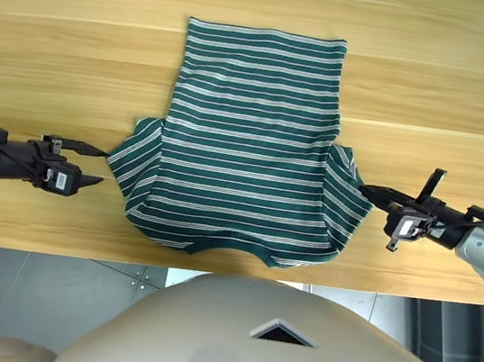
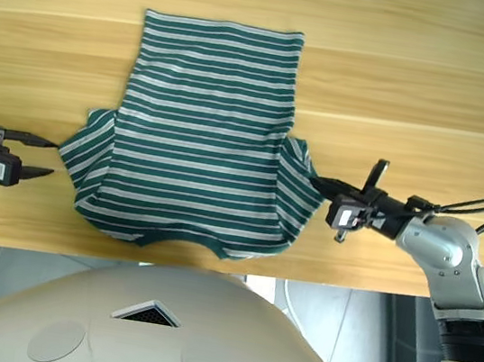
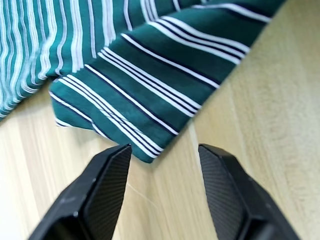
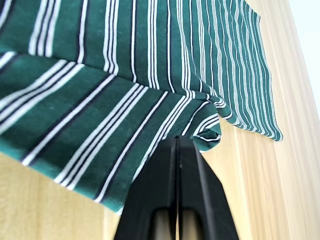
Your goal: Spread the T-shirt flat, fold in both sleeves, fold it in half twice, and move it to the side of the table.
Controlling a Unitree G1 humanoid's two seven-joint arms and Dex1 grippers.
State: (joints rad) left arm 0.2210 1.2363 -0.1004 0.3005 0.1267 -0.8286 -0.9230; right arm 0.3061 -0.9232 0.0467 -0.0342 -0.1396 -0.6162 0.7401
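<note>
Hovering low over the wood, the left gripper (image 1: 98,167) had its two fingers apart, and the hem of the left sleeve (image 1: 134,156) lay just in front of the gap, not yet between them. The right gripper (image 1: 368,192) had its fingers pressed together, with the tips at the hem of the right sleeve (image 1: 350,190); whether cloth was caught between them I could not tell. The T-shirt (image 1: 251,119) lay spread in the middle of the table (image 1: 54,35), neck toward the robot, the body flat and both sleeves a little crumpled. It looked like a thin, light, soft knit, so it would probably bend anywhere and wrinkle if dragged along the wood. In my judgement the best hold was the outer edge of each sleeve, lifted and laid over the body. The collar end was close to the near edge of the table, which left little room there, while the wood ran wide beyond the far hem and out to both sides.
</note>
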